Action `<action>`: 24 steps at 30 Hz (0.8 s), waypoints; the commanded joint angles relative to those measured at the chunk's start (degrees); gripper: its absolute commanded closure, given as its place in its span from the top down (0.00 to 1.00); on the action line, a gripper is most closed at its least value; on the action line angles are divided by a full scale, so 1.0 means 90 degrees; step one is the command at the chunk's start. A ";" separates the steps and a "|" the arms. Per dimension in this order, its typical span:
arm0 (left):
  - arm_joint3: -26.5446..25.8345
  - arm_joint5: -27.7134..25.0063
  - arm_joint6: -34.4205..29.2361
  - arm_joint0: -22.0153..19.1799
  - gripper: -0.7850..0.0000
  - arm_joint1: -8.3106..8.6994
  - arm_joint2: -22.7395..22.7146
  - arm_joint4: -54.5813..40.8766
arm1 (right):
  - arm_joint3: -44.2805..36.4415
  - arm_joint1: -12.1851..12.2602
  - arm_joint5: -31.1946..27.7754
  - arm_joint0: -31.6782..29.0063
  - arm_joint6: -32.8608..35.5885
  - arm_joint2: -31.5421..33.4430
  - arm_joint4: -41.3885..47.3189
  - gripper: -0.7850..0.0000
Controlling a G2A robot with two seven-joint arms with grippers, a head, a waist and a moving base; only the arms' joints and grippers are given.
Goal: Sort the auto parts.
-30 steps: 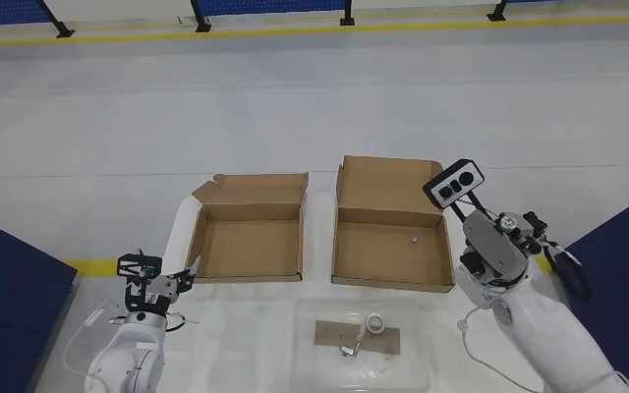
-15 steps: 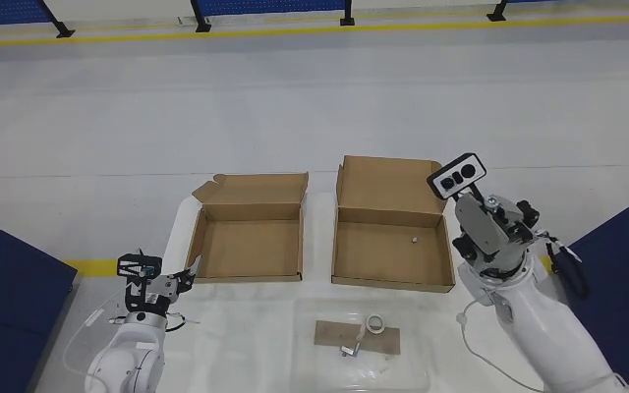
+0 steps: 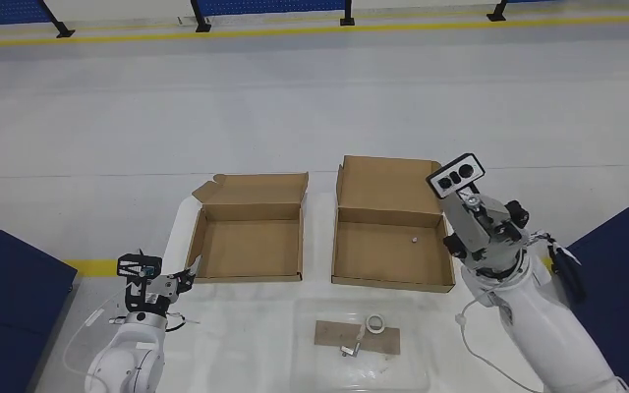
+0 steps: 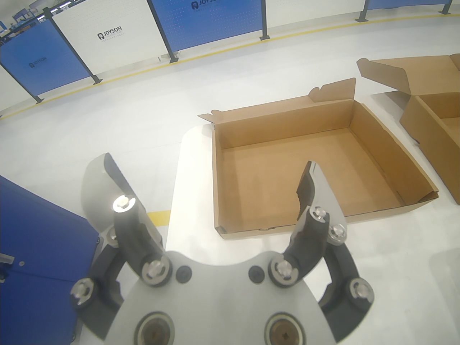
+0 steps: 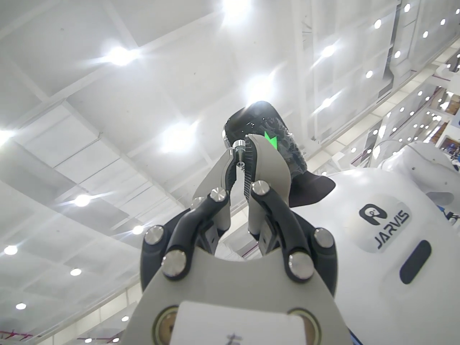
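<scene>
Left gripper (image 4: 209,165) fingers spread wide, over the white table (image 4: 359,253). Cardboard box (image 4: 287,170) just ahead, flap raised. Second box (image 4: 435,109) beside it.

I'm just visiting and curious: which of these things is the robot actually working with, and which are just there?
For the job: left box, right box, small part inside it, tray, white ring, metal piece, screw in the right gripper.
Just about: blue panels, yellow floor line.

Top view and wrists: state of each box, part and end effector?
Left box: open, empty.
Right box: open, one small part inside.
Left end effector: open, empty.
Right end effector: shut on screw, pointing up.
Ring: lying on cardboard strip.
</scene>
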 commanded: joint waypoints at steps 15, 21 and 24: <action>0.0000 0.0000 0.0000 0.0000 1.00 0.0000 0.0000 0.0000 | -0.0008 -0.0158 0.0068 -0.0165 -0.0204 0.0269 -0.0497 0.00; 0.0000 0.0000 0.0000 0.0000 1.00 0.0000 0.0000 0.0000 | -0.0055 -0.0231 0.0158 -0.0285 -0.0423 0.0325 -0.0236 0.00; 0.0000 0.0000 0.0000 0.0000 1.00 0.0000 0.0000 0.0000 | -0.0084 -0.0293 0.0229 -0.0340 -0.0374 0.0281 0.0293 0.00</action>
